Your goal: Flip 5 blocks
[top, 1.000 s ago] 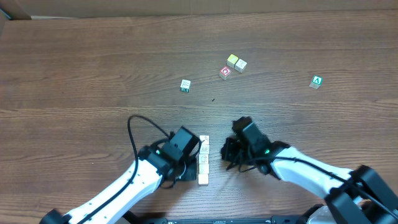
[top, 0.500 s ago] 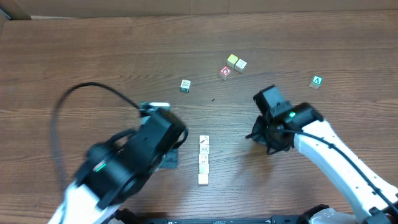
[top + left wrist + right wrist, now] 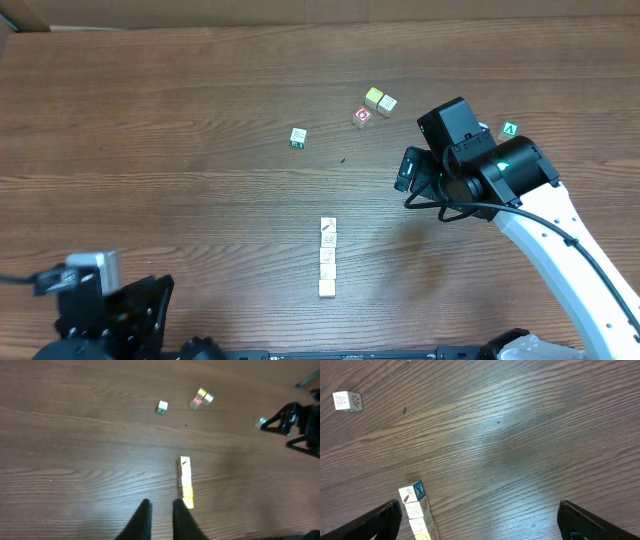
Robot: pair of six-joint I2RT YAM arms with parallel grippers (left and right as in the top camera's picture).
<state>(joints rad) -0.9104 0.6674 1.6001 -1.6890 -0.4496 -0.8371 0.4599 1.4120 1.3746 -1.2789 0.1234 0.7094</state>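
the left gripper [image 3: 161, 512] hangs well above the near side of the bench [image 3: 75, 460]. its fingers stand a narrow slit apart, with only bare wood showing between them. ahead of it in its wrist view lie the blocks [image 3: 185, 482], a short straight row of pale cubes touching end to end and running away from the near edge. the right gripper [image 3: 479, 507] is spread wide and holds nothing. the far end of the row shows near one of its fingers, the end cube bearing a dark mark on top and a blue letter on its side. from overhead this gripper hovers to the right of the row, well apart from it.

beyond the row a lone cube [image 3: 298, 137] sits by itself. further right a red-marked cube [image 3: 362, 116] lies just beside a pair [image 3: 380, 99] of yellow and cream cubes. a green cube [image 3: 510, 130] lies close by the right arm. a small dark speck [image 3: 342, 160] marks the wood between the lone cube and the row.

the bench is dark brown wood with grain running side to side and a soft sheen under the right gripper. a tan strip [image 3: 300, 12] runs along its far edge.
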